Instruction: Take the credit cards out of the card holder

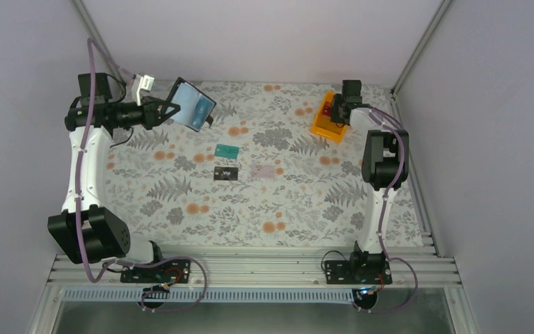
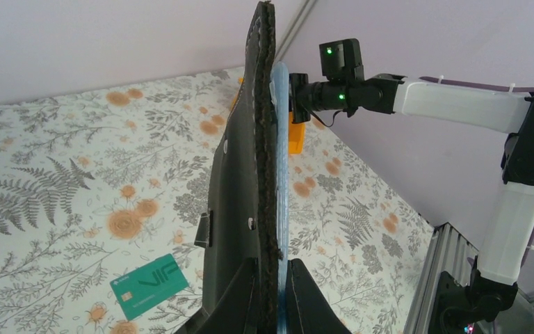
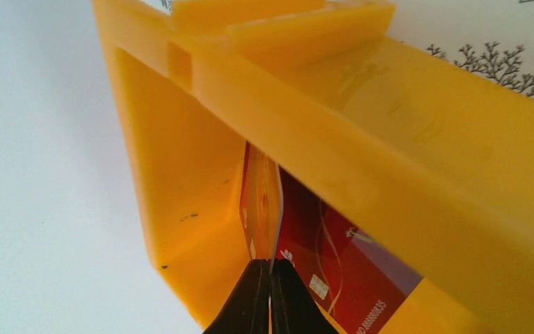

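My left gripper [image 1: 165, 111] is shut on the black card holder [image 1: 193, 104] and holds it up above the back left of the table. In the left wrist view the card holder [image 2: 240, 174] stands edge-on between my fingers [image 2: 306, 299], with bluish sleeves on its right side. A teal-green card [image 1: 227, 150], a black card [image 1: 226, 173] and a pale pink card [image 1: 265, 170] lie on the table. The teal-green card [image 2: 149, 285] also shows below the holder. No loose blue card shows. My right gripper [image 1: 335, 111] is inside the orange bin, shut on a thin card [image 3: 272, 209] seen edge-on.
The orange bin [image 1: 323, 125] stands at the back right; in the right wrist view its wall [image 3: 389, 125] fills the frame and a red card [image 3: 348, 271] lies inside it. Grey walls enclose the floral table [image 1: 181, 209] on three sides.
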Tool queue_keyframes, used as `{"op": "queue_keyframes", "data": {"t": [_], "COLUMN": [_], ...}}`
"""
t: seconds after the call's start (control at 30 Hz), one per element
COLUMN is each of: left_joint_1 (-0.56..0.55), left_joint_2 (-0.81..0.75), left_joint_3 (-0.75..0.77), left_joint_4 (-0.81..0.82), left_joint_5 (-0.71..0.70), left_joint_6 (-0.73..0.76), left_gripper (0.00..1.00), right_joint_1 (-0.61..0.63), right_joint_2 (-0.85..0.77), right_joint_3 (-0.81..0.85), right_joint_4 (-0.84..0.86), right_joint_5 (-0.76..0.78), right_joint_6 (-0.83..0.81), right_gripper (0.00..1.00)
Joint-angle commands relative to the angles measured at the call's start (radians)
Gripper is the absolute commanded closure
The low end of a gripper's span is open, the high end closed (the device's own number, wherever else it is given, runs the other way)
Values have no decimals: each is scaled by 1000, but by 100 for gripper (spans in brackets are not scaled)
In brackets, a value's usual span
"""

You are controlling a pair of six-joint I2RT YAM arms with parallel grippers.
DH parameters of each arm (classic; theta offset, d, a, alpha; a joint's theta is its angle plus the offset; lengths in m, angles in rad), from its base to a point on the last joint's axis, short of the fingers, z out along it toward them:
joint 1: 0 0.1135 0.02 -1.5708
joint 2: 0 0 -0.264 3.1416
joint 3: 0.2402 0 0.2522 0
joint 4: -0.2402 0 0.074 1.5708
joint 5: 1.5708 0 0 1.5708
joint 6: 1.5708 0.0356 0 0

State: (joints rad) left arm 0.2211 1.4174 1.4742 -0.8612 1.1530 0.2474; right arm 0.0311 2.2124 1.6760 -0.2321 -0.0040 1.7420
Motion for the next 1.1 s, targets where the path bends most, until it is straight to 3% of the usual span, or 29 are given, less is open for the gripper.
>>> {"op": "queue_keyframes", "data": {"t": [0.0, 0.1, 0.47, 0.67, 0.9, 1.0, 1.07], "left_joint_1": [6, 6, 6, 6, 6, 6, 6], "left_joint_2": [4, 6, 3, -1, 5, 9, 14], "left_joint_3": [25, 29, 28, 26, 88, 152, 216], "left_joint_4": [-7, -8, -9, -12, -96, -195, -266], "left_joint_5": [40, 41, 47, 49, 119, 181, 203], "left_joint_6": [13, 14, 14, 21, 133, 232, 297], "left_gripper": [98, 98, 98, 98, 98, 98, 98], "right_joint_1": [-2, -2, -1, -1, 56, 135, 225], "right_joint_2": [19, 5, -63, -132, -225, -255, -268], "right_joint_3": [24, 13, -12, -15, 30, 107, 239], "right_joint_4": [-14, -9, -6, -1, 140, 151, 39], "right_joint_5": [11, 3, -13, -22, -300, -400, -321], "right_joint_6": [-12, -18, -21, -76, -480, -701, -920], "right_gripper": [96, 95, 70, 67, 64, 55, 45]}}
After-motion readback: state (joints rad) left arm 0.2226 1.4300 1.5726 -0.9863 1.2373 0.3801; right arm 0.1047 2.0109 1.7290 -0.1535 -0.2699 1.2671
